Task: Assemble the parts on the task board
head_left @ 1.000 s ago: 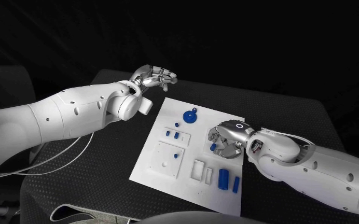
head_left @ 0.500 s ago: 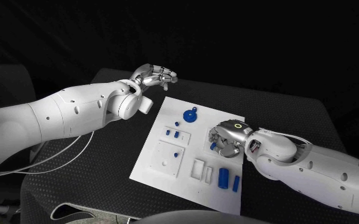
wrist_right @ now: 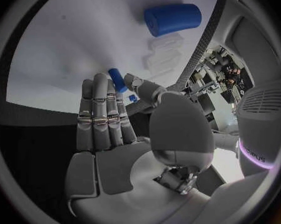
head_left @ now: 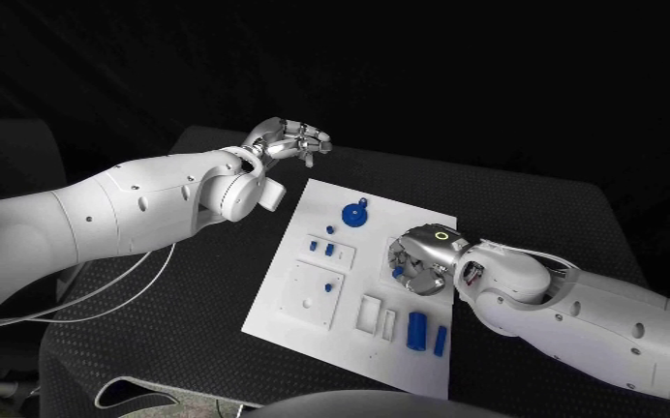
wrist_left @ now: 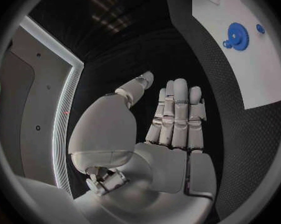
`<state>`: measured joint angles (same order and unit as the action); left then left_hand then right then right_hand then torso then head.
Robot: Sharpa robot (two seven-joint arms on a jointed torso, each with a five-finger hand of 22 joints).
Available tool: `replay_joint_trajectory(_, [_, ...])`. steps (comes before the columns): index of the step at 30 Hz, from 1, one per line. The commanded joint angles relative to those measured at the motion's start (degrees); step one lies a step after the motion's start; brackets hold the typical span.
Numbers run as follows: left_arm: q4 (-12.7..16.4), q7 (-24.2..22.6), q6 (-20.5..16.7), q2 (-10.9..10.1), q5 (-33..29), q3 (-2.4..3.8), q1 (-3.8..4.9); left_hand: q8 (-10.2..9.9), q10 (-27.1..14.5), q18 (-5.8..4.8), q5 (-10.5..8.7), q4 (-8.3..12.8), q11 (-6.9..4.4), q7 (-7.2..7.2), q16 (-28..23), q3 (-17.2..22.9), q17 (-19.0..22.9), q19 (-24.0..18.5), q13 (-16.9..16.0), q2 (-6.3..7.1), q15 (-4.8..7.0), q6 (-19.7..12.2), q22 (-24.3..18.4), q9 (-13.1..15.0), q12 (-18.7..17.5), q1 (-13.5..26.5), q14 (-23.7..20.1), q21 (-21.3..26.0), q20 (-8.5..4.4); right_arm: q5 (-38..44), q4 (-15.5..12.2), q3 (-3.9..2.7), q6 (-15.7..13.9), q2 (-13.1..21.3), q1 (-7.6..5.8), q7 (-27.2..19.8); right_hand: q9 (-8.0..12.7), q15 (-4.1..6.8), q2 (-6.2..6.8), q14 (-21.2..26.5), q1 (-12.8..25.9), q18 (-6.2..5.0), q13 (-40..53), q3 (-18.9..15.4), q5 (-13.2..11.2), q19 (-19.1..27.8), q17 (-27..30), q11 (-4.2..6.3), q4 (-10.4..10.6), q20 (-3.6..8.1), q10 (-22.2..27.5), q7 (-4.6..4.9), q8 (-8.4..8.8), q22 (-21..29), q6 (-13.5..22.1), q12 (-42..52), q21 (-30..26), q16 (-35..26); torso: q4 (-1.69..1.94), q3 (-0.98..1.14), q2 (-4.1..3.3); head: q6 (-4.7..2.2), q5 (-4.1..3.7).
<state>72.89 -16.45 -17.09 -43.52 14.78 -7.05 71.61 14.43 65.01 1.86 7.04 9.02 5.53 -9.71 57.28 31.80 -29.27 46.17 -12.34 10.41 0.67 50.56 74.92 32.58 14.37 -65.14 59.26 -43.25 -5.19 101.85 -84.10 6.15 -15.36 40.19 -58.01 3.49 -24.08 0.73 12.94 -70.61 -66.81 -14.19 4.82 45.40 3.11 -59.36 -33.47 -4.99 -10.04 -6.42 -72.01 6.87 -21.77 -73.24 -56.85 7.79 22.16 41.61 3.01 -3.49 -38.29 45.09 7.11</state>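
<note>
Right now your left hand [head_left: 289,141] hangs above the desk [head_left: 167,321] past the far-left corner of the task board [head_left: 280,316], well apart from every part. In the left wrist view its fingers [wrist_left: 178,115] lie side by side, stretched out straight with the thumb off to one side, and nothing sits between them, so that hand holds nothing.

Your right hand [head_left: 423,261] is down over the right-hand side of the board, palm toward the plate. The right wrist view shows its fingers [wrist_right: 102,115] extended together, with a small blue peg [wrist_right: 117,79] pinched between the thumb tip and the nearest fingertip, just over the white surface. You cannot tell from these views whether the peg's end touches the board.

On the board, a blue gear [head_left: 354,216] lies near the far edge. Two small blue pieces [head_left: 321,249] sit in the raised block on the left side, and one more blue piece [head_left: 328,289] sits in the block below it. A blue cylinder [head_left: 416,332] and a thinner blue rod [head_left: 440,342] lie side by side near the near-right corner, beside two pale slotted blocks [head_left: 379,317].

The desk is covered in dark textured cloth, and the room behind it is black.

Compared with a second ago, your right hand has crept slightly to the left and rolled a little; your left hand has stayed where it was, and the parts lying on the board have not moved.
</note>
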Motion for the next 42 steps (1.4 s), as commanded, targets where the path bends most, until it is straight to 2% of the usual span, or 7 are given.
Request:
replay_joint_trajectory(1, [0.2,-0.6,0.7,0.0,0.2,0.04,0.07,0.2,-0.4,0.61,-0.06,-0.3,0.06,0.11,0.2,0.1,-0.1,0.4,-0.1,-0.19,-0.05,-0.4,0.7,-0.1,0.3,0.5,0.2,0.3,-1.07,0.9,0.0,0.09,0.8,-0.1,0.23,-0.2,-0.1,0.53,-0.54,0.1,-0.1,-0.81,0.1,0.5,-0.3,-0.4,0.0,0.13,-0.1,0.13,-0.6,-0.04,-0.31,-0.1,-0.4,0.3,0.3,0.3,-0.02,-0.01,-0.01,0.08,-0.05])
replay_joint_trajectory(5, [0.3,-0.6,0.7,0.0,0.2,0.04,0.08,0.2,-0.4,0.62,-0.05,-0.3,0.06,0.11,0.2,0.1,-0.1,0.4,-0.1,-0.19,-0.05,-0.4,0.7,-0.1,0.3,0.5,0.2,0.3,-1.08,1.7,0.0,0.12,-0.6,-0.2,0.33,0.5,-0.3,0.85,-1.51,-0.1,-1.2,-0.81,0.3,2.4,-0.3,-0.7,0.0,0.51,-0.7,0.29,-1.6,-0.38,-0.72,-0.2,-1.3,0.7,0.3,0.4,0.01,-0.03,0.01,0.1,-0.11])
replay_joint_trajectory(20, [0.1,-0.7,0.7,-0.1,0.2,0.04,0.08,0.2,-0.4,0.63,-0.03,-0.3,0.06,0.1,0.2,0.1,-0.1,0.4,-0.1,-0.19,-0.05,-0.4,0.7,-0.1,0.3,0.5,0.2,0.3,-1.08,1.6,-2.2,-0.02,-3.0,1.0,0.29,1.6,-0.8,1.43,-1.28,-0.9,-1.3,-0.81,0.7,5.0,-0.3,-2.1,0.0,1.11,-0.9,0.74,-3.1,-0.9,-1.28,-0.5,-2.5,1.2,0.7,1.0,0.04,-0.06,0.07,-0.09,0.12])
replay_joint_trajectory(25, [-0.2,-0.7,0.7,-0.1,0.2,0.04,0.08,0.2,-0.5,0.64,-0.03,-0.3,0.06,0.1,0.2,0.1,-0.1,0.4,-0.1,-0.2,-0.05,-0.4,0.7,-0.1,0.3,0.5,0.2,0.3,-1.08,0.8,-4.7,-1.14,-3.1,2.2,-0.82,1.6,-0.9,1.48,-1.21,-1.0,-1.2,-0.81,0.8,5.2,-0.3,-2.2,0.0,1.16,-0.9,0.78,-3.2,-0.95,-1.35,-0.6,-2.7,1.3,0.7,1.1,0.02,-0.09,0.08,-0.15,0.32])
replay_joint_trajectory(31, [-0.6,-0.7,0.6,0.0,0.2,0.04,0.08,0.2,-0.5,0.64,-0.03,-0.3,0.06,0.09,0.2,0.1,-0.1,0.5,-0.1,-0.2,-0.04,-0.4,0.8,-0.1,0.3,0.5,0.3,0.3,-1.08,0.4,-7.2,-3.02,-3.2,2.7,-1.89,1.6,-0.9,1.53,-1.14,-1.1,-1.1,-0.81,0.8,5.2,-0.3,-2.3,0.0,1.22,-0.9,0.82,-3.4,-0.99,-1.39,-0.6,-2.8,1.3,0.8,1.1,-0.03,-0.05,0.07,-0.26,0.63])
replay_joint_trajectory(36, [-0.7,-0.7,0.7,0.0,0.0,0.05,0.08,0.2,-0.5,0.65,0.04,-0.3,0.05,0.09,0.2,0.1,-0.1,0.5,-0.1,-0.26,-0.04,-0.5,0.8,-0.1,0.4,0.4,0.3,0.4,-1.08,-0.1,-7.5,-3.31,-3.1,0.6,-1.93,1.2,-0.9,1.56,-1.12,-1.1,-1.1,-0.8,0.8,5.3,-0.3,-2.3,0.0,1.24,-0.9,0.84,-3.4,-1.01,-1.41,-0.6,-2.8,1.3,0.8,1.1,-0.02,-0.04,0.03,-0.43,1.0])
replay_joint_trajectory(42, [-1.3,-0.8,0.8,0.4,-0.1,0.06,0.09,0.2,-0.5,0.65,0.1,-0.3,0.05,0.09,0.2,0.1,-0.1,0.5,-0.1,-0.28,-0.04,-0.5,0.8,-0.1,0.4,0.4,0.3,0.4,-1.08,1.0,-6.2,-3.31,-3.6,-4.5,-1.88,1.7,-1.0,1.57,-1.16,-1.1,-1.1,-0.8,0.8,5.3,-0.3,-2.4,0.0,1.25,-0.9,0.84,-3.5,-1.02,-1.41,-0.6,-2.8,1.3,0.8,1.1,-0.04,0.01,0.02,-0.53,1.45])
